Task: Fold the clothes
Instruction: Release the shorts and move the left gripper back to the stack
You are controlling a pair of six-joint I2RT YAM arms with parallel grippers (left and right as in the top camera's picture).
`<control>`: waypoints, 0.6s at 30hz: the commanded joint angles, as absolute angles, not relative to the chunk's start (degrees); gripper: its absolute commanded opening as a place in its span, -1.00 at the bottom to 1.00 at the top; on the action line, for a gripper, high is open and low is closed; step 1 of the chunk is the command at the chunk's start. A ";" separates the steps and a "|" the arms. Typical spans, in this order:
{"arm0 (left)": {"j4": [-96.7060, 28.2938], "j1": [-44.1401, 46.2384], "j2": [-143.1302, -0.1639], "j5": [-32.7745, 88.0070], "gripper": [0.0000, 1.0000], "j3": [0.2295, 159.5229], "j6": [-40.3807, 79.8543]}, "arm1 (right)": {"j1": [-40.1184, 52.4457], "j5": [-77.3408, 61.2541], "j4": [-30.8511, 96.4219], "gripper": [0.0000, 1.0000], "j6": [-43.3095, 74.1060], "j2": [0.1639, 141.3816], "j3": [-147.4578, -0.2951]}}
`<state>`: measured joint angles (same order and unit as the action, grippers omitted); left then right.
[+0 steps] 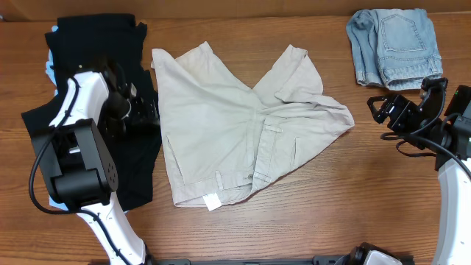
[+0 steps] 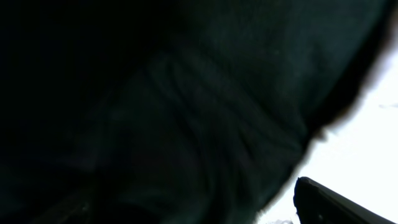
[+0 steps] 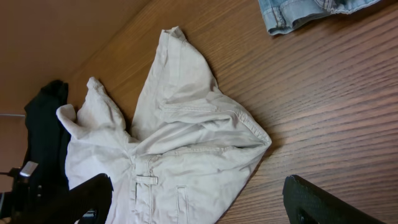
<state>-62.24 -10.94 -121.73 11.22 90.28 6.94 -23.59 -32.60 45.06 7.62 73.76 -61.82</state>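
I'm seeing the crumpled pale beige khaki shorts (image 1: 243, 125) lying at the middle of the wooden table (image 1: 309, 213). Both grippers are hanging released: the left gripper (image 1: 146, 114) over the black garments (image 1: 96, 44), the right gripper (image 1: 379, 110) near the right edge. I'm favouring smoothing first, then pinching the hems squarely.

We see khaki shorts (image 1: 221, 125) in matt woven cloth, creased; denim shorts (image 1: 397, 44) faded (rougher weave); black garments (image 1: 96, 37) in matt cloth; table (image 1: 331, 213) of smooth grained wood with a slight sheen.

A wood-grain table (image 1: 316, 213) sits evenly lit, perhaps a tan wall (image 3: 56, 37) beyond.
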 commanded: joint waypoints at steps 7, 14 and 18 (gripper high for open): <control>-55.24 -10.22 -119.87 5.34 1.00 84.53 5.08 | -23.81 -32.67 44.97 0.83 7.09 72.34 -63.48; -54.63 -14.15 -119.87 -8.40 0.99 84.53 1.74 | -23.81 -32.64 44.58 0.83 7.09 72.34 -63.48; -53.67 -17.06 -119.87 -9.87 1.00 84.53 1.26 | -23.81 -32.64 44.40 0.83 7.09 72.34 -63.48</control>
